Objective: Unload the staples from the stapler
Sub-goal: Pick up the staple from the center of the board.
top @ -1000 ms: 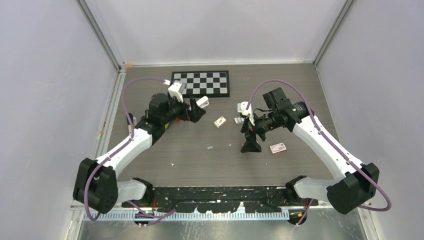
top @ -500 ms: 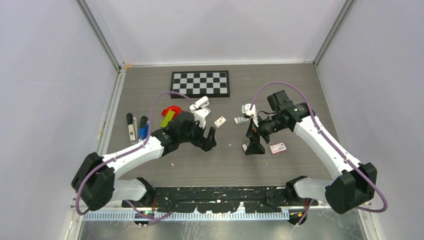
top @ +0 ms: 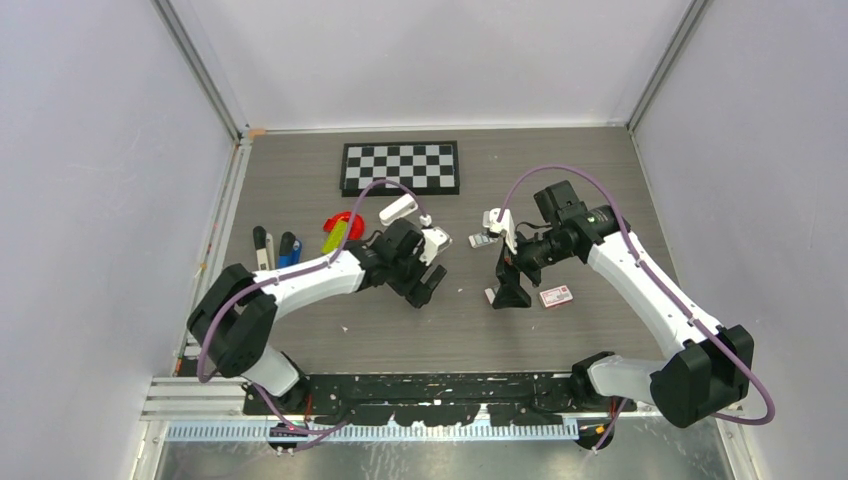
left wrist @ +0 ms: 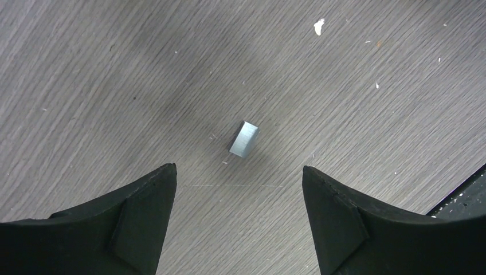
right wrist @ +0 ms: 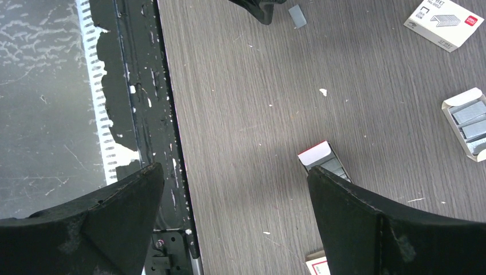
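Note:
The blue stapler (top: 287, 249) lies at the left of the table, far from both grippers. A short grey strip of staples (left wrist: 245, 138) lies flat on the wood, just ahead of my left gripper (left wrist: 239, 169), which is open above the table with nothing between its fingers. In the top view the left gripper (top: 428, 287) is at mid-table and hides the strip. The right gripper (top: 507, 277) hangs open and empty to the right of it. The right wrist view also catches the strip of staples (right wrist: 297, 16) beside a left fingertip (right wrist: 261, 8).
A white stapler (top: 397, 209), red (top: 343, 220) and yellow-green (top: 335, 238) items and a black-white tool (top: 262, 250) lie at the left. The checkerboard (top: 400, 167) is at the back. Staple boxes (right wrist: 440, 20) (right wrist: 467, 123) (right wrist: 322, 161) (top: 555, 296) surround the right gripper. The table's near edge rail (right wrist: 143, 114) is close.
My left arm swung from the back left to mid-table and came down over the staple strip, uncovering the items at the left. Its jaws narrowed slightly. The right gripper barely shifted.

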`<move>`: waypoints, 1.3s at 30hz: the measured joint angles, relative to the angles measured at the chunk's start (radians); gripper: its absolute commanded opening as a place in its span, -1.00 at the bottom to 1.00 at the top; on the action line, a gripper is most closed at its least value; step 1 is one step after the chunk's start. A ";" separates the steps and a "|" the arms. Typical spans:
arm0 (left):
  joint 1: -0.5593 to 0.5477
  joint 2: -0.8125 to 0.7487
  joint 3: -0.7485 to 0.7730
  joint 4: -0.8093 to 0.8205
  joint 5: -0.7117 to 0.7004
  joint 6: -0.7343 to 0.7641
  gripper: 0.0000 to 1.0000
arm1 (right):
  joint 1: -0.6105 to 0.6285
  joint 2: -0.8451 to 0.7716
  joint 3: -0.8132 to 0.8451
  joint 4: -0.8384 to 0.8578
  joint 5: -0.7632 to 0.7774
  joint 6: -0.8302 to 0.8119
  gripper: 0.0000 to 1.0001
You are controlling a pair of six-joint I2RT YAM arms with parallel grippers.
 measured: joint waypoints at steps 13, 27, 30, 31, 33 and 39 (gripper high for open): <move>-0.001 0.130 0.123 -0.058 0.030 0.089 0.15 | -0.001 0.002 -0.002 0.000 0.009 0.000 0.99; -0.009 0.216 0.162 -0.102 0.085 0.112 -0.19 | -0.005 0.002 -0.002 0.000 0.012 -0.003 0.99; -0.021 0.217 0.162 -0.101 0.083 0.113 -0.21 | -0.005 0.002 -0.002 0.000 0.012 -0.004 0.99; -0.024 0.219 0.162 -0.101 0.081 0.113 -0.23 | -0.005 0.002 -0.002 0.000 0.012 -0.004 0.99; -0.034 0.225 0.162 -0.102 0.076 0.113 -0.28 | -0.005 0.002 -0.002 0.000 0.012 -0.004 0.99; -0.053 0.248 0.178 -0.105 0.036 0.117 -0.30 | -0.005 0.002 -0.002 0.000 0.012 -0.007 0.99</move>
